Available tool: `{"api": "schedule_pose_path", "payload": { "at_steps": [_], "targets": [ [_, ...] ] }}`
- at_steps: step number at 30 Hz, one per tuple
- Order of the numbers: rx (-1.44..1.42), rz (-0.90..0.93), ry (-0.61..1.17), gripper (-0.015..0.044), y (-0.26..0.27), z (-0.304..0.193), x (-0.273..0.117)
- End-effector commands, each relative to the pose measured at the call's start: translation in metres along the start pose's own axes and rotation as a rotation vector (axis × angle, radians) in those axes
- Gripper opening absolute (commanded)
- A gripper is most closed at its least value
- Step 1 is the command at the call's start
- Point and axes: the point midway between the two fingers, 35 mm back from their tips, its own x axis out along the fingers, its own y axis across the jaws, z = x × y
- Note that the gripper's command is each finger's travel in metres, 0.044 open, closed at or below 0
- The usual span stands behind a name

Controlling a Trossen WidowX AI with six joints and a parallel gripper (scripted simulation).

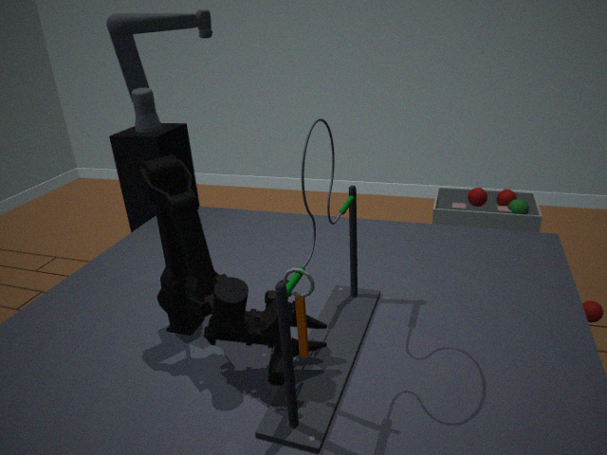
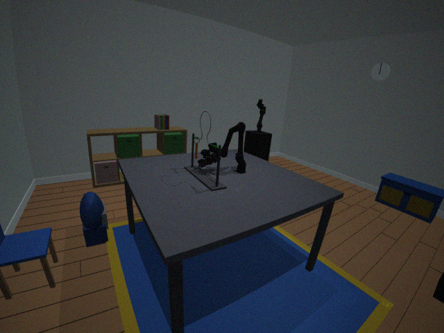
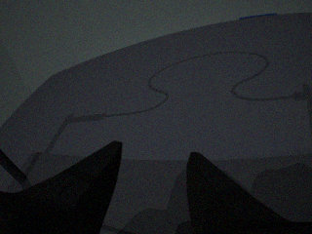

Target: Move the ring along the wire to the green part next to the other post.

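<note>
The ring (image 1: 312, 284) hangs around the green part (image 1: 294, 282) beside the near post (image 1: 286, 362) (image 2: 192, 154) in the top view. Its orange handle (image 1: 301, 325) (image 2: 195, 151) hangs straight down. My gripper (image 1: 325, 335) (image 3: 155, 155) is partly open and empty, low beneath the wire, fingers one above the other in the top view. The handle shows in front of the fingers there; it is not between them in the wrist view. Whether gripper and handle touch is unclear. The thin grey wire (image 1: 302, 171) loops up to the other green part (image 1: 346, 204) at the far post (image 1: 353, 245) (image 2: 218, 168).
The posts stand on a flat dark base board (image 1: 303, 421), on a large grey table (image 1: 466, 274) (image 2: 250, 200). The wire's shadow lies beyond the board. A second arm (image 1: 127, 53) stands on a black pedestal (image 1: 141, 166) behind. A bin (image 1: 485, 217) with balls is behind the table.
</note>
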Motion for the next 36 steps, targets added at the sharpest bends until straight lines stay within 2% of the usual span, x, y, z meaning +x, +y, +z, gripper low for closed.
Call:
{"api": "schedule_pose_path", "payload": {
  "at_steps": [1, 15, 24, 36],
  "targets": [
    [-0.114, -0.082, -0.076, 0.016, -0.023, -0.003, -0.031],
    [-0.428, -0.346, -0.222, 0.016, -0.048, -0.014, -0.117],
    [-0.431, -0.353, -0.225, 0.016, -0.049, -0.011, -0.117],
    [-0.447, -0.356, -0.233, 0.016, -0.045, 0.027, -0.094]
  ]
}}
